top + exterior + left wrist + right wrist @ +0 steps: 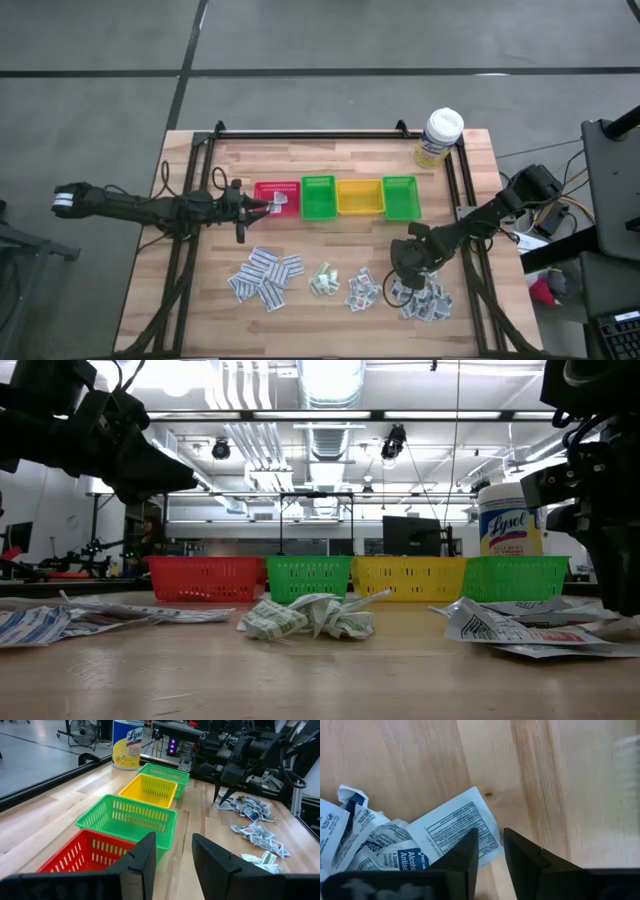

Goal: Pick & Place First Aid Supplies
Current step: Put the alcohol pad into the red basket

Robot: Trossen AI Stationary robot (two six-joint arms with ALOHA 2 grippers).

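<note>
The wooden table (330, 300) carries four bins in a row at the middle of the frame, and the first aid supplies (268, 277) lie in heaps along the lower part. My right gripper (490, 851) stands at the lower right heap, fingers narrowly apart around the edge of a white packet (455, 830). My left gripper (173, 851) hovers over the red bin (277, 196), fingers apart, holding nothing

Four bins (340, 197) in row mid-table; packets (268, 277) scattered before them; bottle (439, 137) behind.
</note>
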